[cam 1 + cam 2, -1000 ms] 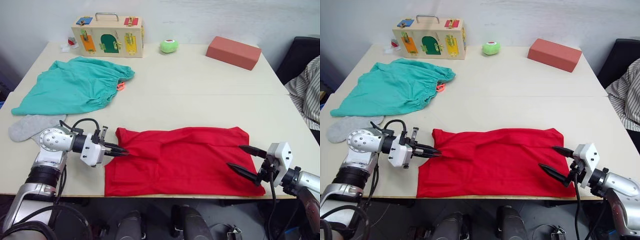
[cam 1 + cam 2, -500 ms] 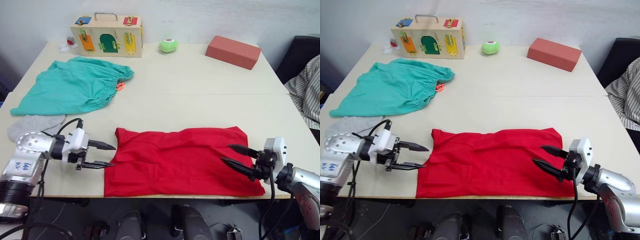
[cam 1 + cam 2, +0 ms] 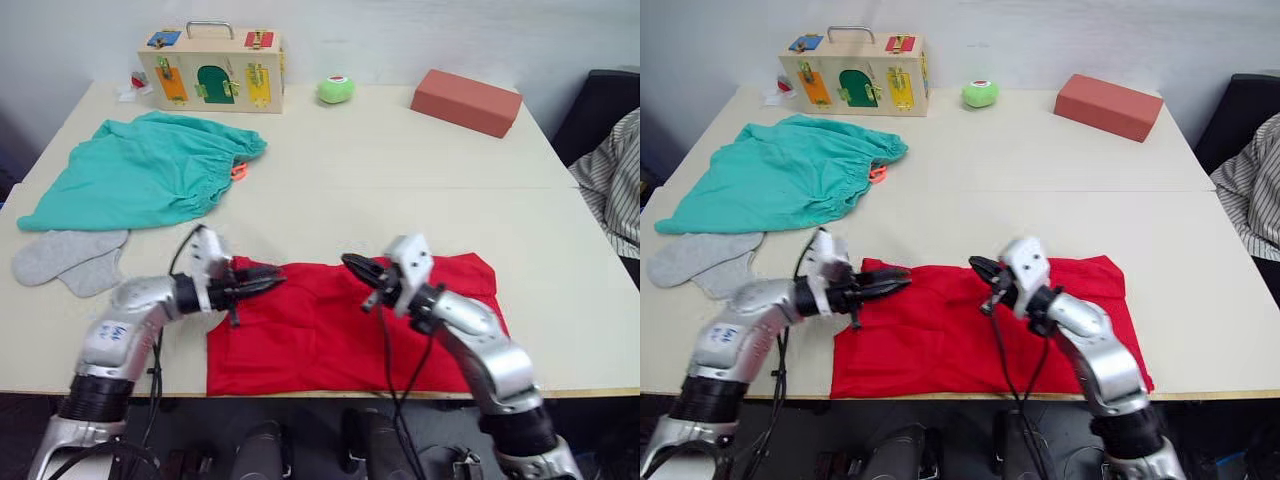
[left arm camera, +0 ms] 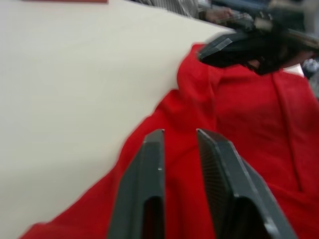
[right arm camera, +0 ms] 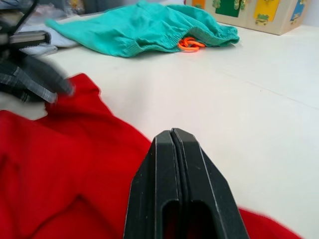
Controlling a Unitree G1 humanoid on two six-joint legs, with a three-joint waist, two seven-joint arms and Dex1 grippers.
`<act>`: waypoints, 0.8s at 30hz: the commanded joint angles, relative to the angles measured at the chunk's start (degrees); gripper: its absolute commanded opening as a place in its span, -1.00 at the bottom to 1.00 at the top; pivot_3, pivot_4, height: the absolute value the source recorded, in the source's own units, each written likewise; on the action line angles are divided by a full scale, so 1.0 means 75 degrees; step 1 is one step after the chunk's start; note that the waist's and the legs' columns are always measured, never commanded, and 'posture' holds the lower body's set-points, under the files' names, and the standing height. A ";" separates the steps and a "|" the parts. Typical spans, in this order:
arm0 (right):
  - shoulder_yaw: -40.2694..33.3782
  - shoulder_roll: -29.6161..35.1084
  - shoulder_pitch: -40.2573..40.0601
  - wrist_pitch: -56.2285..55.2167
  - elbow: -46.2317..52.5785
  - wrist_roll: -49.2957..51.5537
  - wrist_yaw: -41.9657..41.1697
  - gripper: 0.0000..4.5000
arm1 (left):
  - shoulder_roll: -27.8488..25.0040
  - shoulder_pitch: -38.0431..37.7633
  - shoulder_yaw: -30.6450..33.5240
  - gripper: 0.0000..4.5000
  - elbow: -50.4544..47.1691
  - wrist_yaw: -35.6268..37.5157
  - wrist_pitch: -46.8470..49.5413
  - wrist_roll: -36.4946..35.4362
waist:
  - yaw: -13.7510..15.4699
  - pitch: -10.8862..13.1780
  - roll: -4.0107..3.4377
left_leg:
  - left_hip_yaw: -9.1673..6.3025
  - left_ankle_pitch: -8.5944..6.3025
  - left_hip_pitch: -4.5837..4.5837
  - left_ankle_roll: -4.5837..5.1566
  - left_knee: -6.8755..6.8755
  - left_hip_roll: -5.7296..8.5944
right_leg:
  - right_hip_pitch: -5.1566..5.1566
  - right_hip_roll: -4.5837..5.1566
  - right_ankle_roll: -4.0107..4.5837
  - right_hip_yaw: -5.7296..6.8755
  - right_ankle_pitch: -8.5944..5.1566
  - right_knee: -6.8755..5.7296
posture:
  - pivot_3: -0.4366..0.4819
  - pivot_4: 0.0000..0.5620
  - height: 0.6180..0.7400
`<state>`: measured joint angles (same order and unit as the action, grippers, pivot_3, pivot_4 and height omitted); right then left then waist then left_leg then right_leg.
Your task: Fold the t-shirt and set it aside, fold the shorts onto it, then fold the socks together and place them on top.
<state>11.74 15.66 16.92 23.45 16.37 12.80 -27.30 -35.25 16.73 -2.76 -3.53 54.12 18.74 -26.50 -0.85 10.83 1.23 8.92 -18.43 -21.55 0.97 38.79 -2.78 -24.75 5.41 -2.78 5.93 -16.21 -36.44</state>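
The red t-shirt (image 3: 330, 325) lies flat near the table's front edge. My left gripper (image 3: 272, 282) is at its far left corner, and in the left wrist view its jaws (image 4: 178, 133) stand almost together over the red cloth, closing on the edge. My right gripper (image 3: 350, 262) is at the middle of the shirt's far edge. Its fingers (image 5: 172, 132) are pressed fully together, and no cloth shows between them. The teal shorts (image 3: 140, 175) lie bunched at the far left, their orange drawstring (image 5: 188, 44) showing. Two grey socks (image 3: 70, 257) lie flat just in front of the shorts.
A wooden latch box (image 3: 212, 68), a green ball (image 3: 337, 90) and a salmon-red block (image 3: 466, 102) stand along the table's (image 3: 400, 190) far edge. A person's striped sleeve (image 3: 612, 180) and a black chair are off the right side.
The right arm swung left from the shirt's right end to the middle of its far edge and shut. The left gripper opened, moved onto the shirt's far left corner and is closing.
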 commanded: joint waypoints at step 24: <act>-0.1542 0.0719 -0.1081 -0.2847 -0.2283 -0.1572 0.1108 -1.00 | 0.1441 0.0515 0.0553 -0.98 0.2270 -0.2920 -0.1280 0.2029 | -0.0081 -0.0004 0.0004 | -0.0015 0.0006 0.0036 0.0003 -0.0013 0.0001 | 0.0033 0.0011 -0.0001 0.0010 0.0000 -0.0010 | -0.05 -0.47 1.00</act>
<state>3.96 20.57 9.61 2.85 0.65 -0.22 -21.19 -24.63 20.63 0.34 11.72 33.45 8.57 -11.96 -1.45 10.79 1.26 8.81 -18.38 -21.24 0.98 38.69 -2.77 -24.46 5.49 -2.78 6.01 -16.21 -36.52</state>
